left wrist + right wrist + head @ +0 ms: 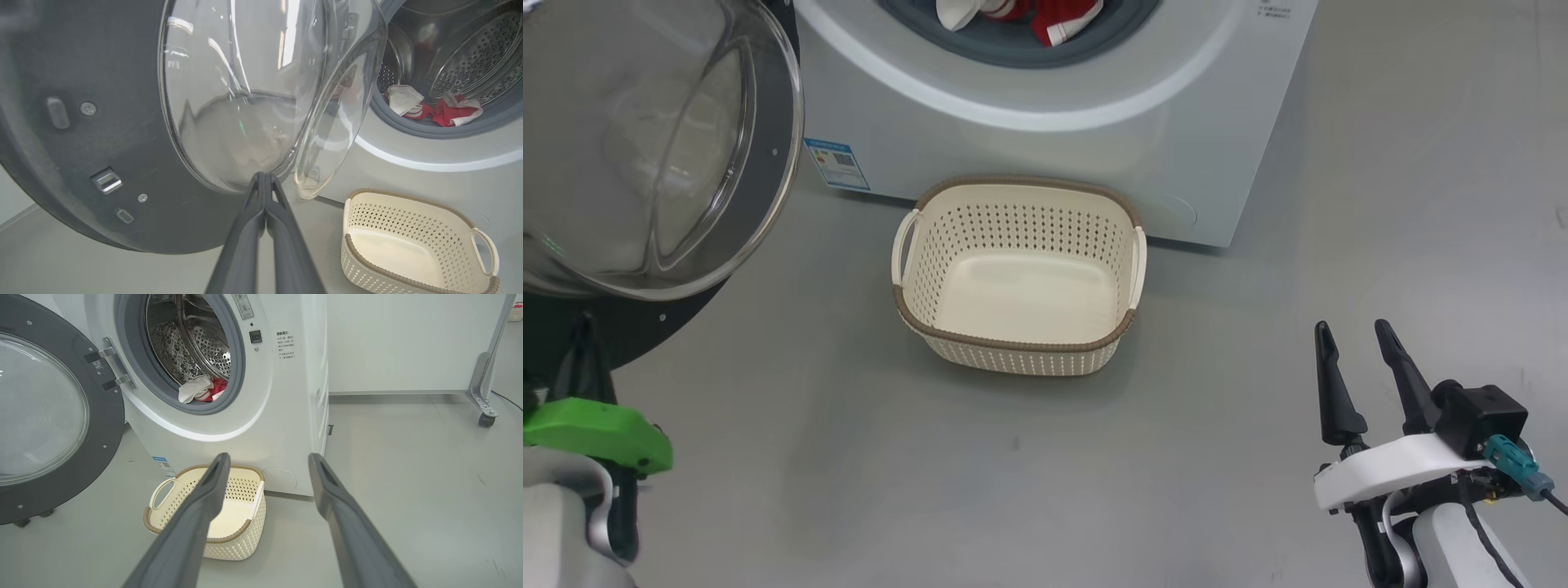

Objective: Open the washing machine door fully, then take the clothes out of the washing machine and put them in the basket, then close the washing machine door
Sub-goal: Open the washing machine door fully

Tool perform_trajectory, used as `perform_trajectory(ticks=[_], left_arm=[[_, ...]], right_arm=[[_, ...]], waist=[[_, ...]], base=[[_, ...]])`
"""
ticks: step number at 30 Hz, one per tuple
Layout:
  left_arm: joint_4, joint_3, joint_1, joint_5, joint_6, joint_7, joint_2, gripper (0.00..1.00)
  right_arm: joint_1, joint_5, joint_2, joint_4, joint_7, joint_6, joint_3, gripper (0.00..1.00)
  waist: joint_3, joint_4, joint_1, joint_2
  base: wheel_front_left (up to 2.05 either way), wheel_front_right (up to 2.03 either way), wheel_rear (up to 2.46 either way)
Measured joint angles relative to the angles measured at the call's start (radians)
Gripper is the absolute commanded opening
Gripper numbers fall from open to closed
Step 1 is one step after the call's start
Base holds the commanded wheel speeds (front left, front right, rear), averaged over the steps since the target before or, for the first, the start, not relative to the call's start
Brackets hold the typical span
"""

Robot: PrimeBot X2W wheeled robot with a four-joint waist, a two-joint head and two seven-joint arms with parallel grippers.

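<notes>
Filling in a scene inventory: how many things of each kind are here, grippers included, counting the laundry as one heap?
Washing machine: 1
Basket: 1
Clothes heap: 1
Grippers: 2, left gripper and right gripper
Total: 5

Grey floor (849, 457), wheeled metal leg (483, 381)

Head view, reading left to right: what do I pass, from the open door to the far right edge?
washing machine door → blue label → basket → right gripper. The clothes lie within the basket's span, higher in that view, so they are left out.
</notes>
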Motion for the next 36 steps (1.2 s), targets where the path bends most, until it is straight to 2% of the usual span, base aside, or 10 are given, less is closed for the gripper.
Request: perform_trajectory(ticks=[20,36], left_arm=[[-0.128,-0.066,0.175,0.021,-0.023,-0.009,-0.106,0.00],[-0.256,-0.102,0.249,0.042,-0.032,-0.009,-0.150,0.00]], right_arm=[[0.080,-0.003,0.002,0.020,-0.003,-0.004,-0.036,1.00],[0.104,-0.002,0.002,-0.021,-0.006,-0.011,-0.055,1.00]], waist=[[-0.177,-0.100,0.0000,0.0000],[-0.213,-0.135,0.0000,0.0000]], base=[[0.00,0.00,0.00],[0.00,0.00,0.00]])
